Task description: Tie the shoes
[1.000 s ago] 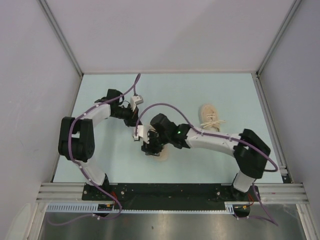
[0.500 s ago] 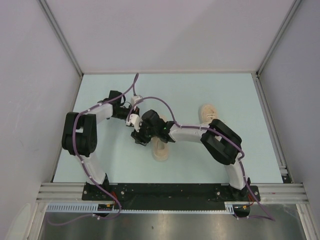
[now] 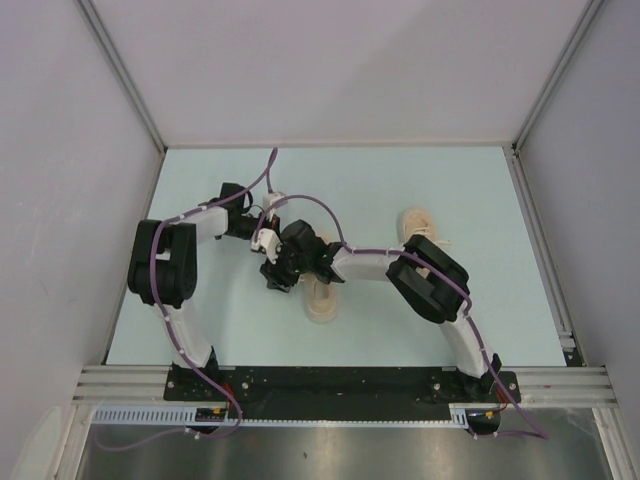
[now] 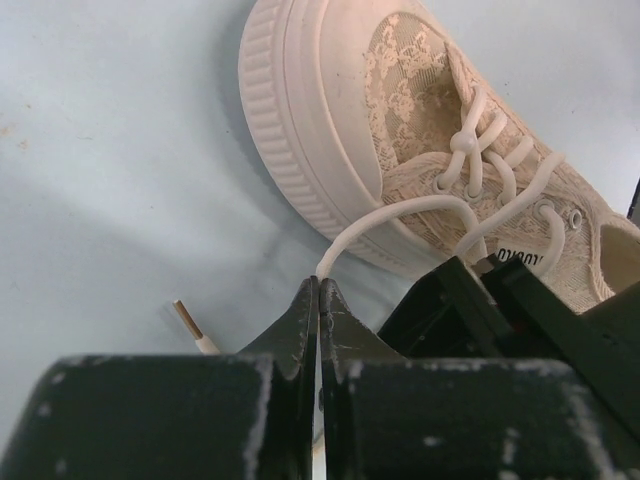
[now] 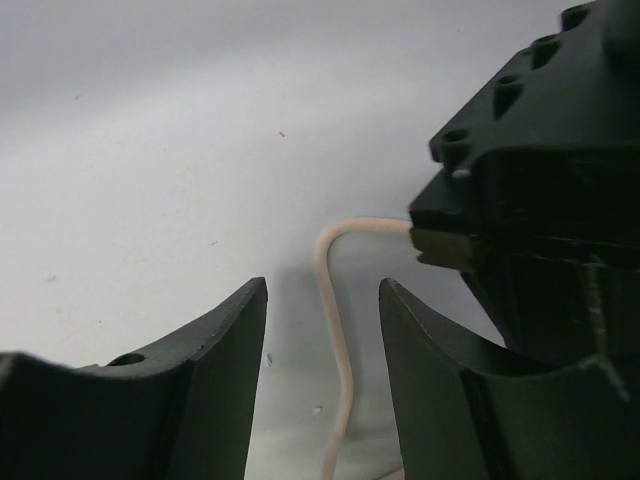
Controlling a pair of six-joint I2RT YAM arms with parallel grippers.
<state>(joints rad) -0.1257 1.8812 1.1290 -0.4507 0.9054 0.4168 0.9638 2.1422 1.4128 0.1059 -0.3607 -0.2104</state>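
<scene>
A beige lace-patterned shoe lies on the pale blue table, seen in the top view as the near shoe. One of its off-white laces curves from the eyelets into my left gripper, which is shut on it; the lace's aglet end pokes out on the left. My right gripper hangs open just beside it, with that lace running between its fingers without touching them. Both grippers meet left of the shoe, the left gripper and the right gripper. The second shoe lies further right, partly behind the right arm.
The right arm's folded elbow hangs over the table's right half. Grey walls enclose the table on three sides, and a metal rail runs along the near edge by the arm bases.
My right arm swung left off the near shoe and folded its elbow in, bringing its gripper up to the left gripper. The left arm shifted slightly right, still shut.
</scene>
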